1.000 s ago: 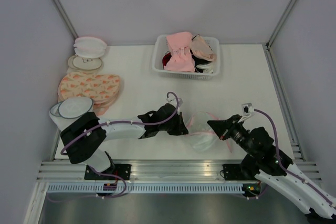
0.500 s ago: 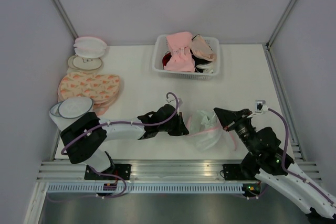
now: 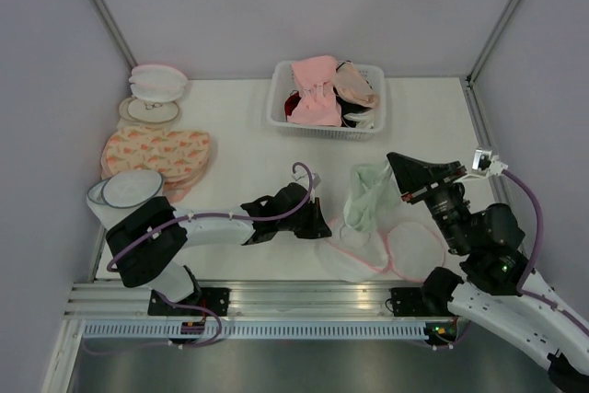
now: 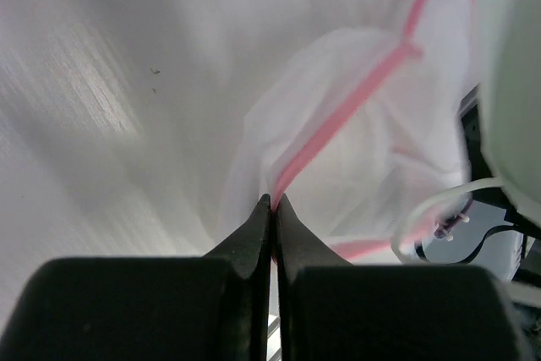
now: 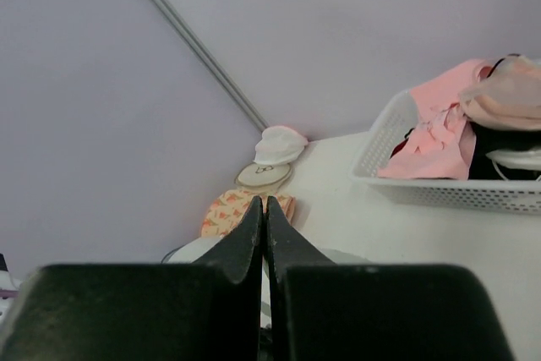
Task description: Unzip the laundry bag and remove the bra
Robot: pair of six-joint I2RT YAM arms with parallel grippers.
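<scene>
The laundry bag lies open on the table near the front, its two white mesh halves with pink trim spread flat. My left gripper is shut on the bag's pink rim at its left side; in the left wrist view the fingertips pinch the pink trim of the mesh bag. My right gripper is shut on the pale mint bra and holds it in the air above the bag. The bra shows at the right edge of the left wrist view. In the right wrist view the right gripper is shut.
A white basket of pink and beige bras stands at the back. Flat orange-patterned bags, a blue-rimmed mesh dome and two round bags lie along the left wall. The basket also shows in the right wrist view.
My right gripper has risen and moved back and right, drawing the bra up out of the bag. The bag's halves have fallen open flat. The left gripper has stayed put.
</scene>
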